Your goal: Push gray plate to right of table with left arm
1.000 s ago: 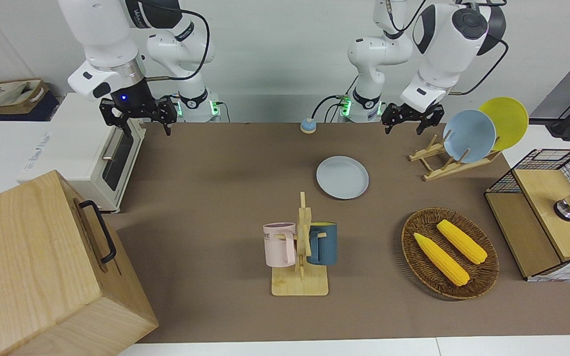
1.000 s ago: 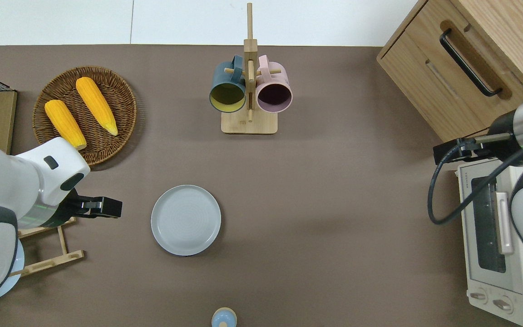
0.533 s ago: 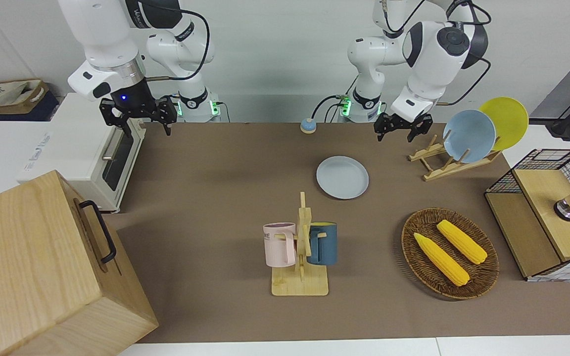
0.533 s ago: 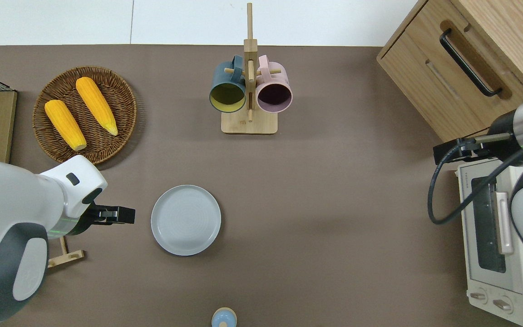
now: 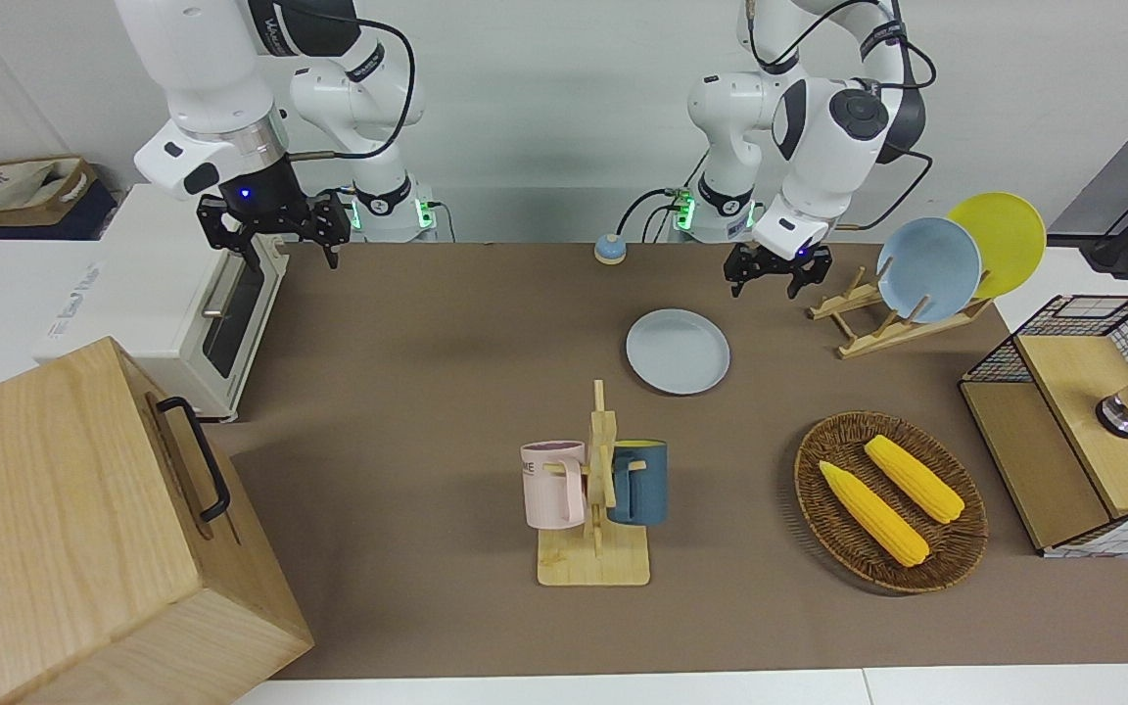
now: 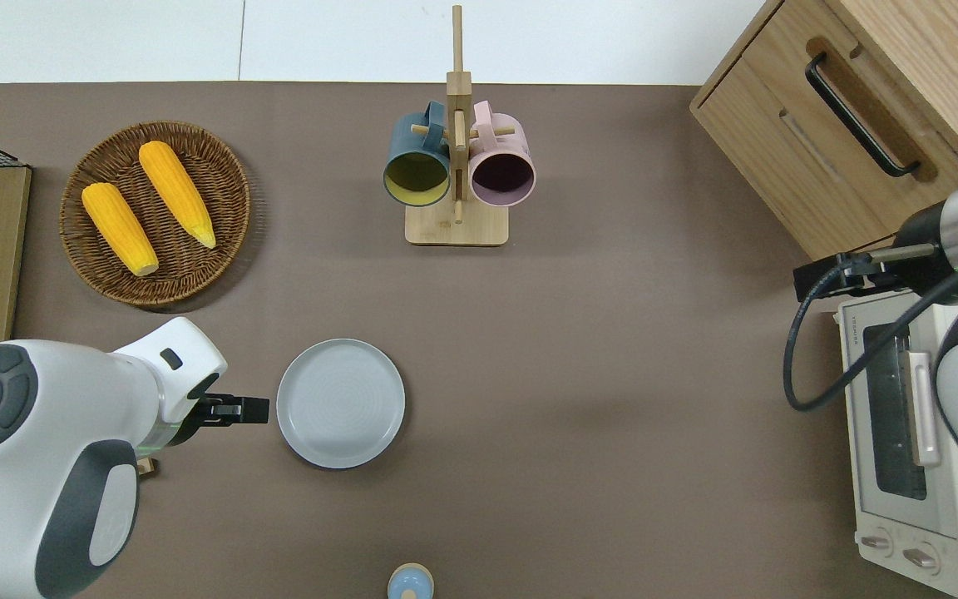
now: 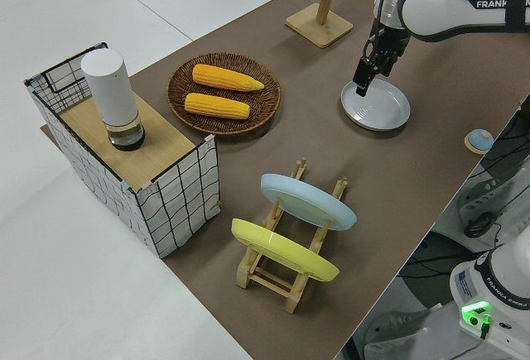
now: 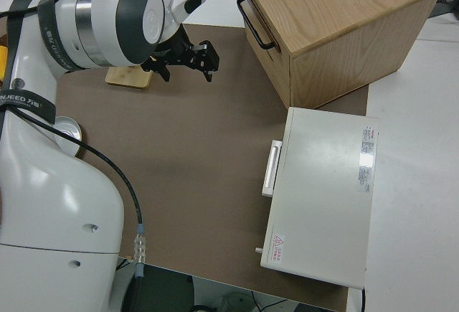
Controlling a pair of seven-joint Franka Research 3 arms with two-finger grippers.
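Left gripper (image 6: pixel 256 409), fingers parted and empty, sits just beside gray plate (image 6: pixel 340 403): rigid, light, probably slides easily on table (image 6: pixel 612 349), so contact the low rim.

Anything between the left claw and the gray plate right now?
Nothing. The overhead view shows only bare table in the short gap between the left claw and the gray plate.

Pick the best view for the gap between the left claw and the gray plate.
Overhead: straight down, the left claw sits beside the plate, a sliver of table between them. Front view shows the claw up in the air near the plate. In the left side view they overlap. The right side view lacks the claw.
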